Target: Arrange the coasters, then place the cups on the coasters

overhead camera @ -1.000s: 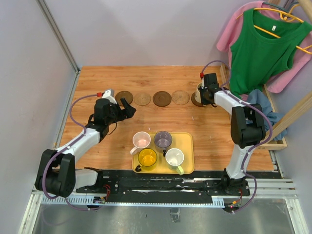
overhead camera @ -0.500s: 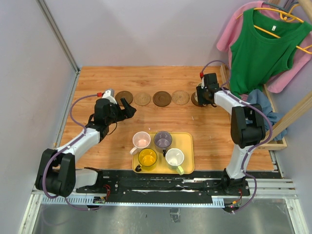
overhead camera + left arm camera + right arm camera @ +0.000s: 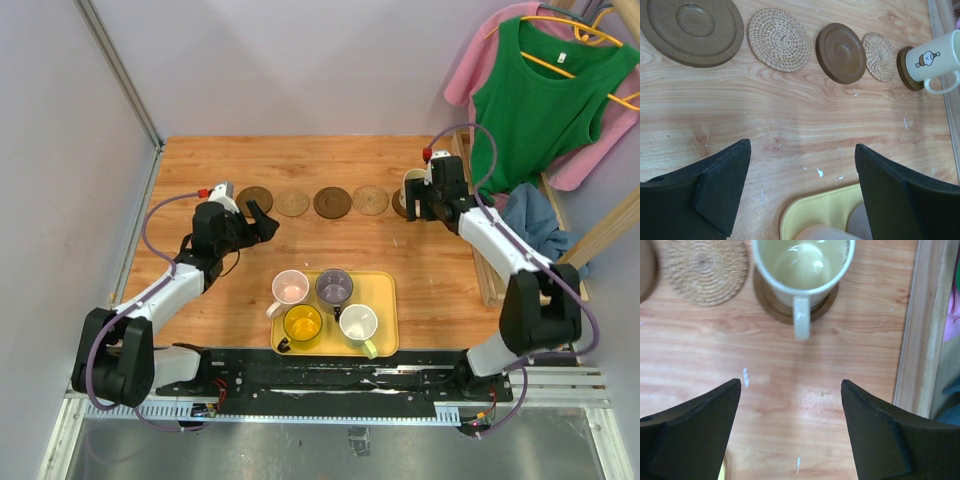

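Five coasters lie in a row across the table: dark brown (image 3: 255,197), tan (image 3: 292,203), dark brown (image 3: 332,202), tan (image 3: 370,200), and a dark one (image 3: 400,210) under the cream cup (image 3: 413,187). That cup (image 3: 802,265) stands upright, handle toward my right gripper (image 3: 790,385), which is open and empty just short of it. The pink (image 3: 291,288), purple-grey (image 3: 334,286), yellow (image 3: 302,323) and green-white (image 3: 358,323) cups sit in the yellow tray (image 3: 386,292). My left gripper (image 3: 262,220) hovers open and empty near the leftmost coaster (image 3: 692,27).
A wooden rail (image 3: 482,262) runs along the table's right edge, close to the right arm. Green and pink garments (image 3: 540,100) hang above it, with a blue cloth (image 3: 528,212) below. A grey wall bounds the left side.
My right gripper has opened, let go of the cream cup on the rightmost coaster and drawn back from it. The left arm has stayed still.
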Available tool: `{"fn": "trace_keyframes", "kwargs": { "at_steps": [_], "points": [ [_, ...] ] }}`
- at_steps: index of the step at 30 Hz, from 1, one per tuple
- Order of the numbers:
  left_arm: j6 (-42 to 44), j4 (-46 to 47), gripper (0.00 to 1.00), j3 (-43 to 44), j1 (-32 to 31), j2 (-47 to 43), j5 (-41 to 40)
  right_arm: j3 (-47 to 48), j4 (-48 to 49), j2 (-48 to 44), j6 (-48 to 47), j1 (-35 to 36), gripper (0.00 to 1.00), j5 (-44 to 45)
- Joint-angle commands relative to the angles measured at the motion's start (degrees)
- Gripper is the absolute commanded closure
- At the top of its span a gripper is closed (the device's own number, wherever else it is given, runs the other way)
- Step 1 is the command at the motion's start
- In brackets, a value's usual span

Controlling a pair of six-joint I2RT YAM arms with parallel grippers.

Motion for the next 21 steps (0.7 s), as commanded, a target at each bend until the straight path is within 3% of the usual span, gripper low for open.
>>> {"fn": "trace_keyframes", "kwargs": {
  "at_steps": [1,10,21],
  "points": [
    [0.47,0.42,0.12,-0.31,0.25,-1.97,0.76,-5.15,-4.54,-10.04,2.85,3.43,0.15,-0.26],
    [0.47,-0.56,0.12,-1.62,0.17,-3.94,3.69,-15.98,-13.84,-28.65,7.18,13.69,0.11,-7.47],
    [2.46,-6.82,0.09,-2.24,-2.48,-9.83,1.92,-19.51,-25.62,-48.54,14.53,28.23,0.10,-8.04]
  ]
}}
